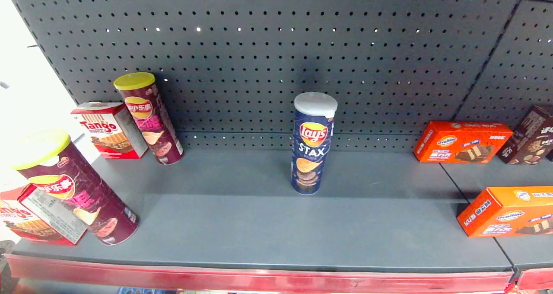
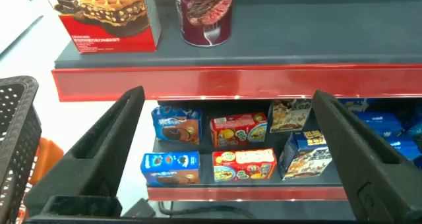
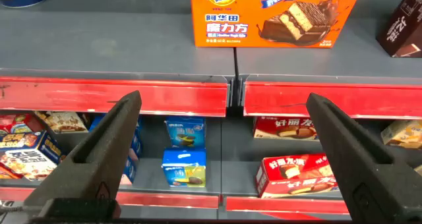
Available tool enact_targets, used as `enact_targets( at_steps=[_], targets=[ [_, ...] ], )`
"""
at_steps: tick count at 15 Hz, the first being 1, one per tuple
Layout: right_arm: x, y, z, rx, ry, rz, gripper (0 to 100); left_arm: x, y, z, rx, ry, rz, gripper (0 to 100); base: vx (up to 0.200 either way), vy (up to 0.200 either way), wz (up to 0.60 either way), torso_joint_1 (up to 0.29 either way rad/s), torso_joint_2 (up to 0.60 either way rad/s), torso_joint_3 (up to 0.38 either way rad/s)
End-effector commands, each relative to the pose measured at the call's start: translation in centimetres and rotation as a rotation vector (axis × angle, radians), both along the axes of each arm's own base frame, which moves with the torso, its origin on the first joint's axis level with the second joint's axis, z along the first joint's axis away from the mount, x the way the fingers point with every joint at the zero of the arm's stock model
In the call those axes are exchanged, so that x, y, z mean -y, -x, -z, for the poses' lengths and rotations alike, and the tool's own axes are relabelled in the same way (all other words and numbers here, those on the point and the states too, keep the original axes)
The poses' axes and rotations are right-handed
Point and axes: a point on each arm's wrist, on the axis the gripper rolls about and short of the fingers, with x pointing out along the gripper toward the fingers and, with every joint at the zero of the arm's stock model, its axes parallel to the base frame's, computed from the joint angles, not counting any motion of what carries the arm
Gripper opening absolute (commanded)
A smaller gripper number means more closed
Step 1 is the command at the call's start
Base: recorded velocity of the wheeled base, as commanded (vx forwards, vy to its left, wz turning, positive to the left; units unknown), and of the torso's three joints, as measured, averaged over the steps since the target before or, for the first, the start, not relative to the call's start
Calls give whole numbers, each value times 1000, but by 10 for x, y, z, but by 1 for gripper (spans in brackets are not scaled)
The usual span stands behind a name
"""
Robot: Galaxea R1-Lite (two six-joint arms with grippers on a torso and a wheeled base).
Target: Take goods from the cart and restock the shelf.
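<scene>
- While level with the shelf's red lip (image 2: pixel 231 82) and facing it: left tool (image 2: pixel 227 97), fingers spread wide, nothing between them.
- Right tool (image 3: pixel 224 97): likewise spread and empty, facing the same lip farther along, below the front orange box (image 3: pixel 277 16).
- Cart (image 2: pixel 16 138): black mesh wall just beside the left tool. Goods inside too hidden to name; orange shape behind the mesh, identity unclear.
- Deciding relation, as judged: cart on the left arm's side and nearer that tool than the right one, lying off to the side of the shelf front that both tools face. Turn toward the cart needed before any grasp; long axis of the goods not readable.
- Shelf (image 1: pixel 259 225): grey deck, pegboard back (image 1: pixel 259 47).
- Blue can (image 1: pixel 313 142): on its base, long axis vertical, mid-shelf, near the back.
- Left end: rear maroon can (image 1: pixel 149 119) with rear wafer box (image 1: pixel 108 129) touching or just beside it; front maroon can (image 1: pixel 75 188) with front wafer box (image 1: pixel 39 220) close against it.
- Right end: rear orange box (image 1: pixel 462 140) standing on its long edge near the back, brown box (image 1: pixel 527 140) just beside it.
- Open room: bare deck on both sides of the blue can and along the middle of the front strip.
- Hazards, as judged: red lip to clear on the way in; tall cans apt to topple if brushed.
</scene>
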Motion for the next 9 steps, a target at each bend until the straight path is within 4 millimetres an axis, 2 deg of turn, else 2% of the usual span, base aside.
enact_targets(
  at_steps=[1,9],
  targets=[
    [0,0,0,-3,4,0,100,0,0,0,0,0,0,100,0,0,600,2,2,2],
    [0,0,0,0,-2,2,100,0,0,0,0,0,0,100,0,0,600,4,3,2]
  ],
)
